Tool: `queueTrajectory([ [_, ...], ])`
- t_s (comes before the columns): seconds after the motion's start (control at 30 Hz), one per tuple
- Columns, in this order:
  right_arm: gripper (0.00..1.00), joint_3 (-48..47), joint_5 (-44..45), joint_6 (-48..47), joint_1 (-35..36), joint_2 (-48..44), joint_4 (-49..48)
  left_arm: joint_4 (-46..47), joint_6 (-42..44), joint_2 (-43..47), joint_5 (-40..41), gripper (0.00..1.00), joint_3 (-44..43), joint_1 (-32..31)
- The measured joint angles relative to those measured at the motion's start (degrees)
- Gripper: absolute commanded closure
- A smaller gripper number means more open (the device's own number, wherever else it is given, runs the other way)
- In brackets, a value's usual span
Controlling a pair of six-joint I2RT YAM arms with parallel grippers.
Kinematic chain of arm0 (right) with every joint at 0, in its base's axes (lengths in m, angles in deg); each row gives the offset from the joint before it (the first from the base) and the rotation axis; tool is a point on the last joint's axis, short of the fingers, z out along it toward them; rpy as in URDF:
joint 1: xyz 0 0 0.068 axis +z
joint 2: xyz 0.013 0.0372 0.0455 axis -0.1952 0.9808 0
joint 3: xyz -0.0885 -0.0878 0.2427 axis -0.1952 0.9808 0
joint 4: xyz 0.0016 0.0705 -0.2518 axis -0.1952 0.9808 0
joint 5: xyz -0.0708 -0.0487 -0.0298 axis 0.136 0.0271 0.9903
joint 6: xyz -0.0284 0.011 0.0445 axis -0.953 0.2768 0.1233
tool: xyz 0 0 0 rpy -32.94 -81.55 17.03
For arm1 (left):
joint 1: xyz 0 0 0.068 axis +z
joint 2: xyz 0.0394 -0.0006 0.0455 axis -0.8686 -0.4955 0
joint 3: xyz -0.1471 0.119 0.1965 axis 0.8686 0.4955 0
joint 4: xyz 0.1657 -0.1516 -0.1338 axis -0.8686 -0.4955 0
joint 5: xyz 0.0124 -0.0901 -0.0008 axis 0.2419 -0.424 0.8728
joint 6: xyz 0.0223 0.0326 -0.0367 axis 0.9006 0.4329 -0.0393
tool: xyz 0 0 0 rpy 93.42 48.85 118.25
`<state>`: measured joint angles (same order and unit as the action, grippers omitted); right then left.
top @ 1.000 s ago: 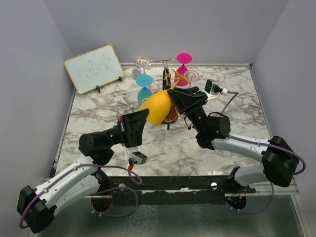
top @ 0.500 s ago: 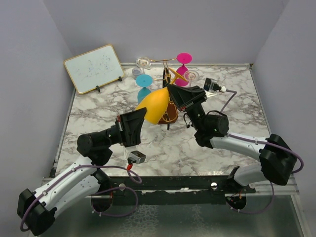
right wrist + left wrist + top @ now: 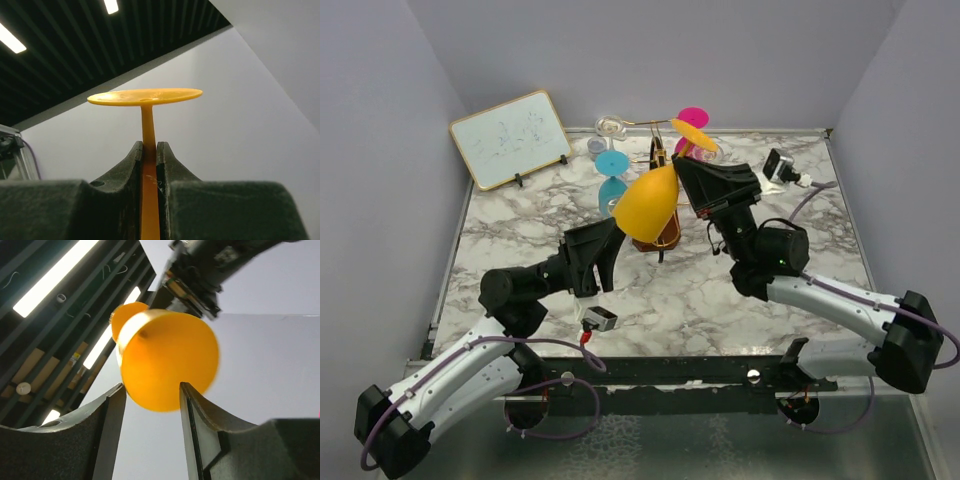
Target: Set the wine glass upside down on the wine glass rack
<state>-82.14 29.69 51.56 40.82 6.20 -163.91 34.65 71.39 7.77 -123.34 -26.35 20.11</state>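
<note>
**Right pincer** (image 3: 682,170): closed tight on the stem of the opaque yellow wine glass (image 3: 648,205), just below the foot disc. The right wrist view shows both fingers (image 3: 131,165) pressed against the stem.

**Glass:** held in the air at centre frame and tilted, with the bowl to the lower left and the foot to the upper right. It is not seated on the rack.

**Left pincer** (image 3: 610,245): jaws partly spread, with nothing gripped. In the left wrist view the bowl fills the gap between the fingers (image 3: 112,430). Whether it touches either finger cannot be determined.

**Gold wire wine glass rack** (image 3: 645,122): stands at the upper centre of the white marble bench (image 3: 520,230), directly behind the glass. The bowl and the right pincer hide most of its post and base. Only the scrolled arms show clearly.

**Other items:**
- A pink glass (image 3: 696,116) sits at the rack, partly covered by the yellow foot.
- A blue glass (image 3: 612,163) and a clear glass (image 3: 610,127) are also at the rack.
- A small framed whiteboard (image 3: 510,138) leans at the upper left.
</note>
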Motion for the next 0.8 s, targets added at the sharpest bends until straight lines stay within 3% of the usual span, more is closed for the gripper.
queueTrajectory([
  [0.23,0.99,-8.2,0.5,-16.9,0.0,-7.2,12.6,-2.0,-0.5,1.4,0.4,0.41,1.1,-0.3],
  [0.5,0.99,-8.8,6.7,-35.1,0.0,-16.0,28.2,-7.9,-4.6,2.8,5.8,0.39,0.4,-0.4],
  [0.8,0.99,-8.1,16.8,-50.4,0.0,-25.2,45.2,-27.3,-18.9,1.0,20.6,0.35,-15.8,-0.4],
])
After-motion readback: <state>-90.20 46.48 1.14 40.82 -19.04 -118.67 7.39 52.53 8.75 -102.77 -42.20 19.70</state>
